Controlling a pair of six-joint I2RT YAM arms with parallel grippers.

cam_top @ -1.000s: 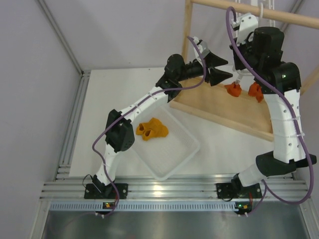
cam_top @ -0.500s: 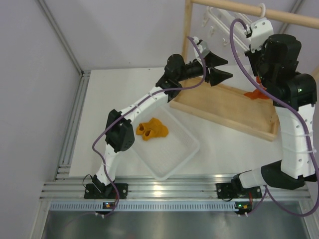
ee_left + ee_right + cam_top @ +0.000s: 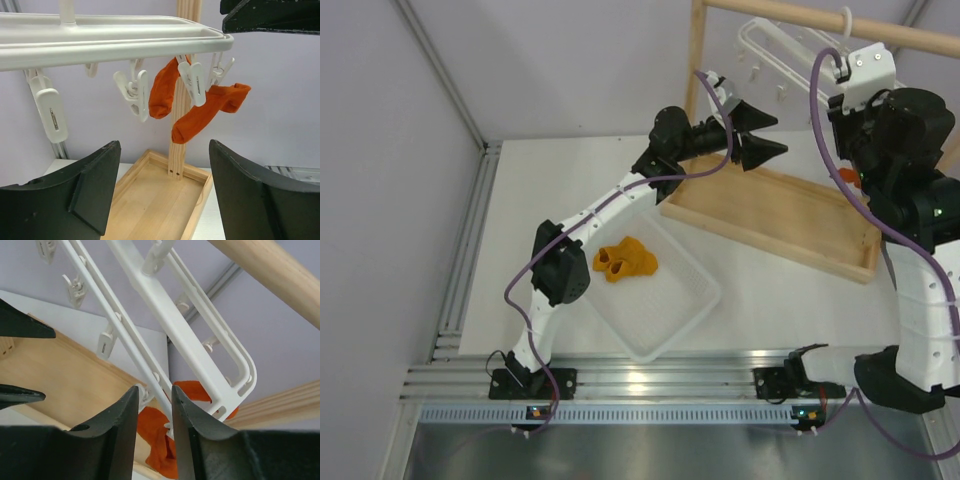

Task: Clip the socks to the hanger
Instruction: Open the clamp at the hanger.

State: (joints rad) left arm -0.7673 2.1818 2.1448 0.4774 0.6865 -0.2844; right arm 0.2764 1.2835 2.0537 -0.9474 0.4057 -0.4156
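The white hanger hangs by its hook from the wooden rod; it also shows in the left wrist view and the right wrist view. Two red-orange socks hang clipped at its far end, and a bit of one shows in the top view. Two yellow-orange socks lie in the white tray. My left gripper is wide open and empty, level with the clips. My right gripper sits beside the hanger's end, its jaws a narrow gap apart, holding nothing.
The wooden rack has a boxed base, an upright post and a top rod. The white tray lies tilted in front of the base. Empty clips dangle from the hanger. A wall stands on the left.
My right arm has drawn back to the right and upward, away from the clipped red-orange socks, uncovering the hanger. The left arm has stayed still.
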